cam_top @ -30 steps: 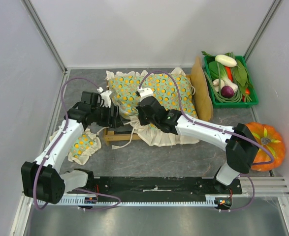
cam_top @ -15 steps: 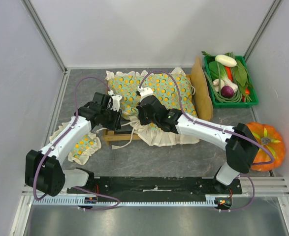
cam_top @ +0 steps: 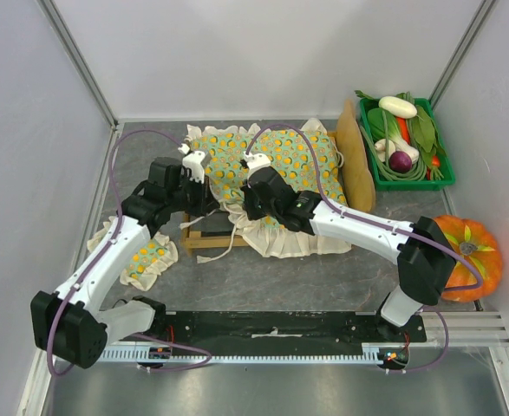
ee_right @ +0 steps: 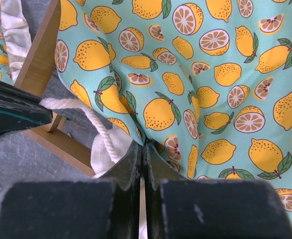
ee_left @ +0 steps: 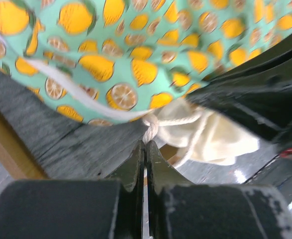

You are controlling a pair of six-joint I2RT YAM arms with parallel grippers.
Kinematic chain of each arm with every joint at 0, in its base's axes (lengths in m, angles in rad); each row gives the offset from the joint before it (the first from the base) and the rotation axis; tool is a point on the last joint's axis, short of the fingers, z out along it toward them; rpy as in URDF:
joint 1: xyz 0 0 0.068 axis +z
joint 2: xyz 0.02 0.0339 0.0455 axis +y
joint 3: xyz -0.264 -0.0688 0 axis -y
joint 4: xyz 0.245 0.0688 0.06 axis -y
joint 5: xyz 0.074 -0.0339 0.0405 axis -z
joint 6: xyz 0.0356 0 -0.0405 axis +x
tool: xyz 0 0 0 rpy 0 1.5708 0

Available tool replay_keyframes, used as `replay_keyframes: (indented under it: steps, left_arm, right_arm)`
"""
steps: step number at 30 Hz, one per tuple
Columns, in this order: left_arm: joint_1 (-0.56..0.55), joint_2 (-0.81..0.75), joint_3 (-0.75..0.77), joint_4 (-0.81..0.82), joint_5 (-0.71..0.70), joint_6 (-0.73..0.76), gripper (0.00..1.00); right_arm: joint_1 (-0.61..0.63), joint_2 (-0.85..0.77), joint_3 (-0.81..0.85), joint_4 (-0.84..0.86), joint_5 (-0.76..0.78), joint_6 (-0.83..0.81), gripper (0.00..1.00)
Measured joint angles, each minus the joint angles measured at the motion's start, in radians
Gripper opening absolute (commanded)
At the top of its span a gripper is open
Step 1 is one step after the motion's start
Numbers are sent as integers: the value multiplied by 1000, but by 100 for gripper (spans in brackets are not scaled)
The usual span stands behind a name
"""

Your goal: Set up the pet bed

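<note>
both sets of jaws are together: the left gripper (ee_left: 146, 144) tips at a white cord (ee_left: 153, 125) by the pet bed (cam_top: 204, 244) near-left corner, the right gripper (ee_right: 142, 147) pinching the green cushion (ee_right: 195, 74) draped over the bed; its headboard (cam_top: 352, 160) stands at the right.

Frilled cushion (cam_top: 280, 160) over the pet bed (cam_top: 206, 243) — open tabletop (cam_top: 323, 277) on its near side.

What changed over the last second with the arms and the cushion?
The left gripper swung away from the bases along the left edge of the cushion and closed. Its tips now meet at a white cord; I cannot tell whether the cord is pinched. The right gripper stayed shut on the cushion fabric. The cushion, bed and pillow did not visibly move.
</note>
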Motion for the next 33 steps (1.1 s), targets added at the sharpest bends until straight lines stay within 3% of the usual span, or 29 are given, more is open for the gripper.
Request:
replay_keyframes:
  steps: [4, 13, 21, 33]
  left_arm:
    - [0, -29, 0, 116, 46, -71, 2]
    - [0, -24, -60, 209, 79, -165, 2]
    - [0, -95, -139, 172, 92, -213, 2]
    - [0, -142, -70, 72, 59, -230, 2]
  right_arm:
    - [0, 0, 0, 0, -7, 5, 5]
    - [0, -10, -16, 14, -26, 19, 6]
    - [-1, -11, -16, 15, -30, 26, 7]
    - [-3, -11, -16, 16, -49, 26, 8]
